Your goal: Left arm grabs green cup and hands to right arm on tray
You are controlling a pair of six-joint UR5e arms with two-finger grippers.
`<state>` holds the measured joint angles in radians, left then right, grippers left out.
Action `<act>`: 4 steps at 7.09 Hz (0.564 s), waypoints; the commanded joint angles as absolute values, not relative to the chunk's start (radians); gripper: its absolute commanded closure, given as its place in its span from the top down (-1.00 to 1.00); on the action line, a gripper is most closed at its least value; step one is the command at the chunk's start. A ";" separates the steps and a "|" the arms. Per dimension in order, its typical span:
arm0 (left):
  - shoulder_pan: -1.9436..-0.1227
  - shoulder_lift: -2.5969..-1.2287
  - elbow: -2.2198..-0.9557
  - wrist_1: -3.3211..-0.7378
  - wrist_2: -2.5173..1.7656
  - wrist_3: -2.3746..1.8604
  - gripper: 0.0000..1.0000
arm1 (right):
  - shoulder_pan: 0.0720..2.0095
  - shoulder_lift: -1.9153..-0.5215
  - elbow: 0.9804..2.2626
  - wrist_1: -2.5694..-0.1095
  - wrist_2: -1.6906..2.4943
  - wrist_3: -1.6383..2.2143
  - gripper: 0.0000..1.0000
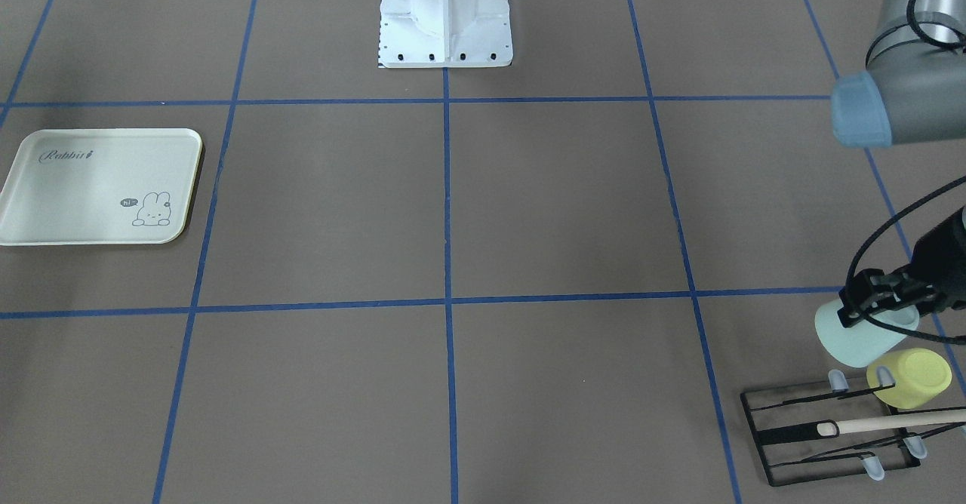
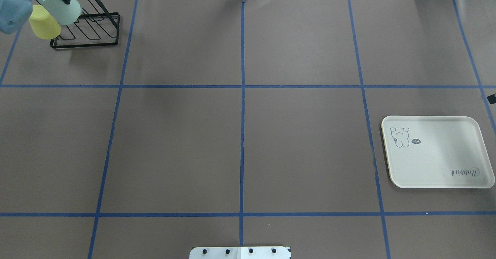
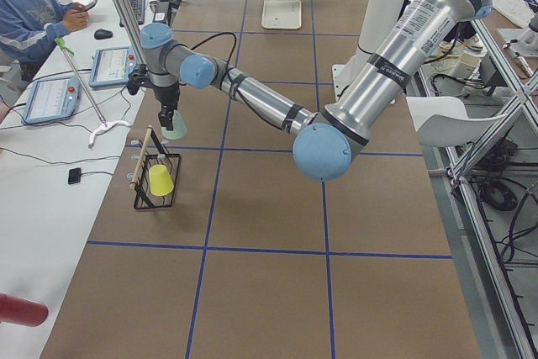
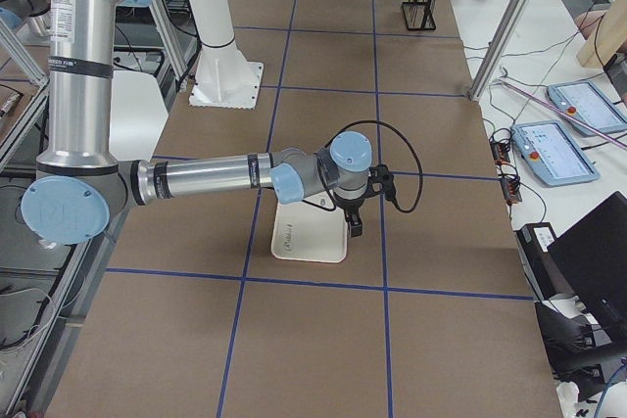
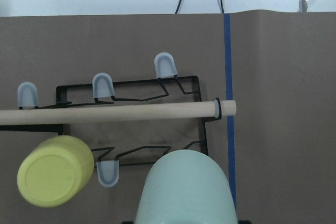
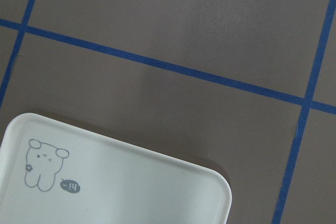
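Note:
My left gripper (image 1: 864, 304) is closed around the pale mint-green cup (image 1: 860, 342). It holds the cup tilted and clear of the black wire rack (image 1: 822, 436). The cup also shows in the overhead view (image 2: 60, 7), the exterior left view (image 3: 175, 128) and the left wrist view (image 5: 184, 187). The cream Rabbit tray (image 2: 445, 154) lies bare on the table's other side (image 1: 90, 187). My right gripper (image 4: 355, 217) hovers at the tray's outer edge (image 4: 309, 242). I cannot tell whether it is open. Its wrist view shows a tray corner (image 6: 131, 182).
A yellow-green mug (image 1: 909, 378) hangs on the rack next to the held cup, also seen in the left wrist view (image 5: 55, 170). A wooden rod (image 5: 115, 114) runs across the rack. The white robot base (image 1: 445, 13) stands at the table's middle edge. Blue tape lines grid the brown table.

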<state>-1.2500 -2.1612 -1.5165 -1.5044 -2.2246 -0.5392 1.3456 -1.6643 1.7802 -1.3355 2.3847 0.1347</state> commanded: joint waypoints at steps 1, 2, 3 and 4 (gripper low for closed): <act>-1.230 -2.149 -1.640 -1.436 -2.265 -0.613 -1.00 | 1.332 -1.628 1.789 -1.335 2.387 0.225 1.00; -1.177 -2.158 -1.678 -1.451 -2.305 -0.759 -1.00 | 1.297 -1.587 1.796 -1.325 2.388 0.348 0.99; -1.110 -2.180 -1.733 -1.453 -2.306 -0.908 -1.00 | 1.245 -1.539 1.796 -1.275 2.388 0.511 0.99; -1.036 -2.203 -1.794 -1.477 -2.309 -1.087 -1.00 | 1.171 -1.501 1.792 -1.167 2.387 0.699 0.99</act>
<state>-1.1246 -2.1759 -1.7196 -1.4561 -2.2996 -0.8742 1.2528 -1.5542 1.7940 -1.2720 2.3879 0.4738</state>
